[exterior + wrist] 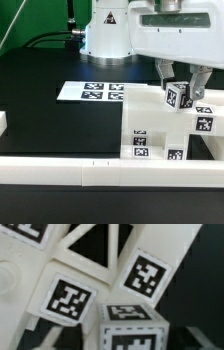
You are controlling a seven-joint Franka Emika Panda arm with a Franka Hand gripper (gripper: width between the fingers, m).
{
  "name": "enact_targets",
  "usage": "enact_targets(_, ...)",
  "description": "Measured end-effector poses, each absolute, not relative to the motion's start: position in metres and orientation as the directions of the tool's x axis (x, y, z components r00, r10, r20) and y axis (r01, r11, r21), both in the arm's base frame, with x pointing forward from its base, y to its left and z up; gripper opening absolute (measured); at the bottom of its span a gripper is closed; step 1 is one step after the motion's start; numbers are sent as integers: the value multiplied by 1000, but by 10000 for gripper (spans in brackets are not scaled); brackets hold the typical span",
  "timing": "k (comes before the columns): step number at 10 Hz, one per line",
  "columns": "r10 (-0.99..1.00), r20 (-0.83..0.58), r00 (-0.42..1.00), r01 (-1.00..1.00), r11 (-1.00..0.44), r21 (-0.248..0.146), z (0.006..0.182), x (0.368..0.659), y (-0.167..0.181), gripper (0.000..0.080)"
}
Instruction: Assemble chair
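tabletop (60, 125): black, broad, carrying everything below.
rail (60, 170): long plain white border along the near edge; chair parts backed against it, probably so they keep from sliding under a push.
marker board (85, 92): flat, tagged, well apart from the work, toward the exterior view's left.
chair (150, 142): part-built cluster of white tagged blocks at the exterior view's right, against the rail; x-braced frame (95, 246) filling the wrist view, close up.
gripper (182, 88): over the cluster's upper part; jaws straddling a tagged peg (178, 96), one finger each side. whether squeezing or just parted from it, cannot tell.
peg: tilted atop the stack, seemingly not seated in its hole.
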State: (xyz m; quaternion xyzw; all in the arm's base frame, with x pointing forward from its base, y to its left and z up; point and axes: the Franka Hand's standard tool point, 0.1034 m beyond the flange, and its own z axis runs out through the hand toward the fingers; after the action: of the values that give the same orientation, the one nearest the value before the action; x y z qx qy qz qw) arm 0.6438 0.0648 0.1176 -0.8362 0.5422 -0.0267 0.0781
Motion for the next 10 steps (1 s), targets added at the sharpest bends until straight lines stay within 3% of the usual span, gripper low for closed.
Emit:
enact_targets(1, -893, -33, 448, -885, -438, -161, 117, 644, 65, 570)
enact_targets(2, -876, -26, 481, -867, -471, -162, 118, 645, 64, 570)
enact_targets(3, -848, -16, 529, -839, -520, -163, 117, 645, 64, 633)
enact_targets(6, -690, 26, 723, -679, -717, -157, 117, 644, 64, 649)
enact_targets(10, -361, 86, 929, -351, -930, -110, 120, 649, 62, 649)
